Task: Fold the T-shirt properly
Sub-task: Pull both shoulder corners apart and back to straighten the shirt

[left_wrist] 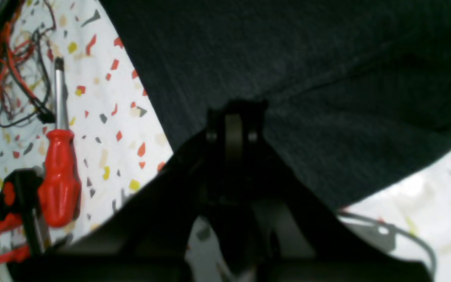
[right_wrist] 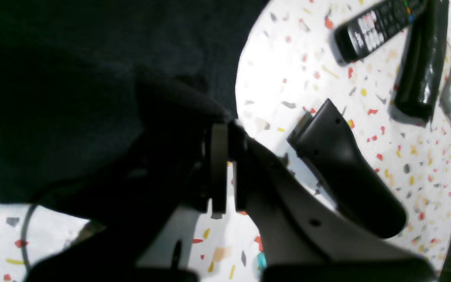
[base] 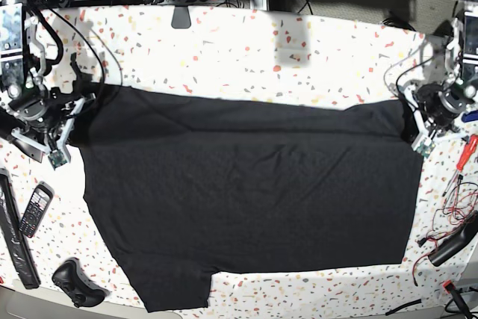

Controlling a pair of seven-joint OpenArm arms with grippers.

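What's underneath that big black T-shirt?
Under the T-shirt lies a white speckled table, visible around its edges. Whatever sits beneath the cloth's middle is covered and cannot be seen.

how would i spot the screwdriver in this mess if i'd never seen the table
Start from the big black T-shirt spread over the speckled table, and go past its edge on the left gripper's side. There, beside a tangle of red and black wires, lies the screwdriver: the only tool with a fat glossy red handle and bare metal shaft.
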